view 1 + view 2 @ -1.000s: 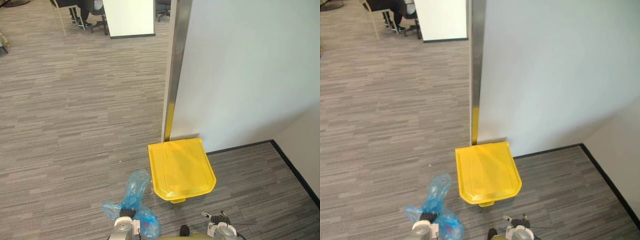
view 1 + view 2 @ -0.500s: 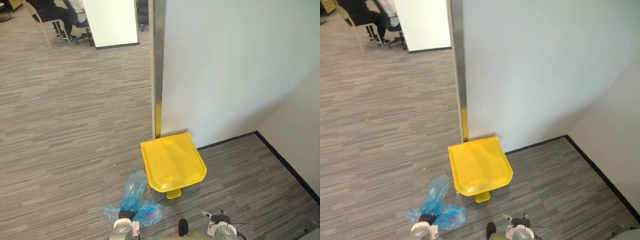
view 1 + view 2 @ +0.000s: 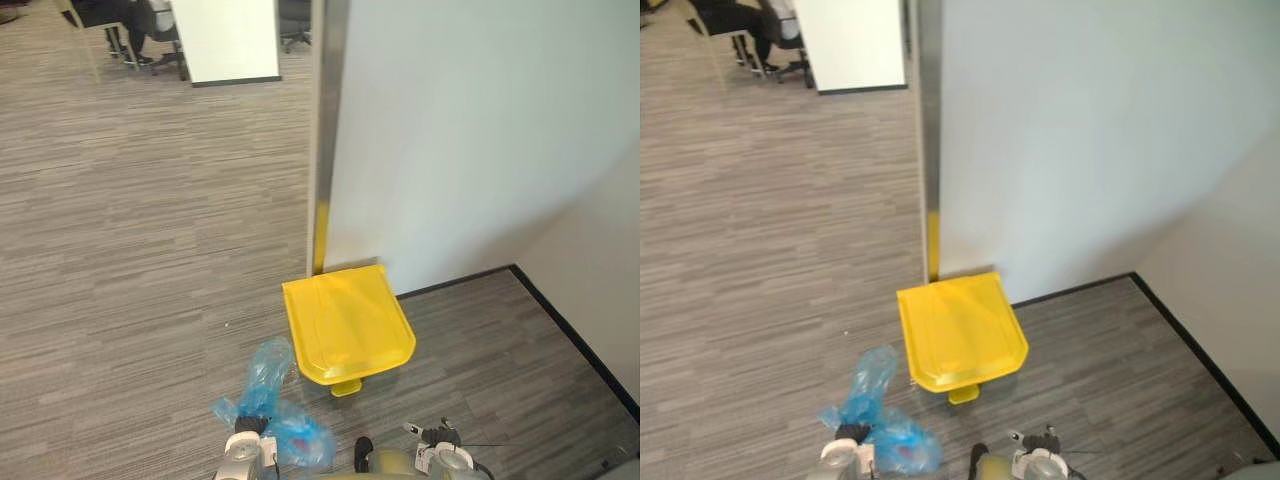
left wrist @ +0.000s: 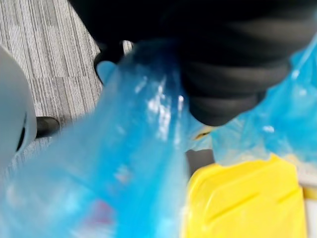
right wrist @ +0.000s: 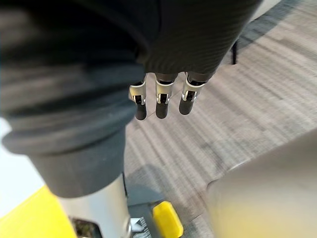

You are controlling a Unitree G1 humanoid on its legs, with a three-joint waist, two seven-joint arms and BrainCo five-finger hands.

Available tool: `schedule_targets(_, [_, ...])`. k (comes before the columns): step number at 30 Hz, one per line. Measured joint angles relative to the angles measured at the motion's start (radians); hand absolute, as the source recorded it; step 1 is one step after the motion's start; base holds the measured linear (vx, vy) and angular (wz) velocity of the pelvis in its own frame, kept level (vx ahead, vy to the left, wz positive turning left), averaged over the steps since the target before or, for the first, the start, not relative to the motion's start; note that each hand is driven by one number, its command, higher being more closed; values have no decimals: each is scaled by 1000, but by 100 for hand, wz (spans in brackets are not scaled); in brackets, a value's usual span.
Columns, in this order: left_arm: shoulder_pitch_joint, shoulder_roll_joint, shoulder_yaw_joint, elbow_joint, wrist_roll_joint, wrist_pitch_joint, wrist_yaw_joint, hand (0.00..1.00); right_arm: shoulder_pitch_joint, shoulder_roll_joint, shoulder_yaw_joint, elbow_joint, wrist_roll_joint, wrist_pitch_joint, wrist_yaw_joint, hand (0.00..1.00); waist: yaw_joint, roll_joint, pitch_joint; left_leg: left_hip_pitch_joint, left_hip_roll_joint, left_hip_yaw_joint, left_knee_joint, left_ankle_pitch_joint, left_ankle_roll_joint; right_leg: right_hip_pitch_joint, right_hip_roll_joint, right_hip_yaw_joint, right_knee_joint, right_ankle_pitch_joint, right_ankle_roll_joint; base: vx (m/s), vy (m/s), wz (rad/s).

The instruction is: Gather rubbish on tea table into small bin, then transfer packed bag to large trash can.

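Over grey carpet (image 3: 120, 250) by the yellow trash can (image 3: 345, 325), the blue bag (image 3: 268, 375) looks light, limp and slippery, best taken at its neck; the left hand (image 4: 233, 84) clasps it.

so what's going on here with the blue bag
The robot faces a yellow trash can whose lid is shut. A blue bag is bunched at its left robot hand, just to the can's left. The right robot hand hangs open and holds nothing. The bag is not yet in the can.
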Motion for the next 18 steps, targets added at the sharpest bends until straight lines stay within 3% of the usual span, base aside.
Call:
schedule_targets(2, [-5,24,8,5,0,-1,0,100,-10,6,-2,-7,0,-1,-4,0,5,-15,11,-7,6,2,93,-72,-1,-91,22,-3,-68,26,-7,121,13,7])
schedule_targets(4, [-8,39,9,18,0,1,0,100,-14,7,-9,-3,0,3,-16,0,3,-11,13,-21,18,7,158,-114,-13,-67,27,-6,-101,80,-4,212,-36,-5])
schedule_targets(5, [-19,52,9,20,0,0,2,100,-23,21,-10,-3,-1,4,-23,0,14,-25,23,-33,5,9,193,-136,-37,-26,11,-9,-140,102,-28,389,-53,-17])
schedule_targets(6, [-36,48,18,21,0,2,2,100,-51,20,-22,-5,-1,3,-25,0,11,-6,57,-34,17,9,222,-145,-49,-25,11,-15,-111,87,-66,294,-30,-5])
schedule_targets(7, [-41,35,16,21,0,2,2,100,-67,9,-31,-6,-1,3,-27,0,5,13,73,-30,13,0,223,-136,-63,-29,2,-19,-80,87,-68,297,-8,25])
schedule_targets(8, [-65,14,6,17,0,1,1,100,-63,-20,-39,-6,0,5,-30,0,-3,15,96,-10,-16,-24,215,-102,-67,-74,-26,-29,36,69,-66,207,-38,38])
schedule_targets(9, [-66,1,8,16,1,-1,3,100,-63,-22,-37,-14,-1,0,-30,0,-8,26,94,1,-19,-52,225,-102,-66,-96,0,-13,77,12,-39,225,-79,34])
schedule_targets(10, [-63,14,8,15,1,-2,1,100,-61,-13,-28,-14,-1,0,-31,0,1,17,84,-5,-18,-58,245,-104,-64,-59,19,-10,3,14,-62,263,-172,16])
schedule_targets(11, [-63,18,13,17,2,-3,2,100,-60,-8,-21,-12,-3,3,-29,0,7,27,86,-6,-9,-70,273,-104,-62,-33,23,-32,-26,-15,-141,267,-143,9])
schedule_targets(14, [-65,10,20,4,2,-4,-3,100,-64,2,-49,-8,-3,5,-31,0,11,44,77,-38,27,-101,294,-97,-52,-15,48,-69,-67,-17,-147,203,-94,22])
schedule_targets(18, [-75,-1,30,4,1,-3,-4,100,-56,7,-45,-5,-1,12,-33,0,11,36,67,-41,40,-119,250,-97,-53,-3,58,-91,-123,12,-141,26,-31,18])
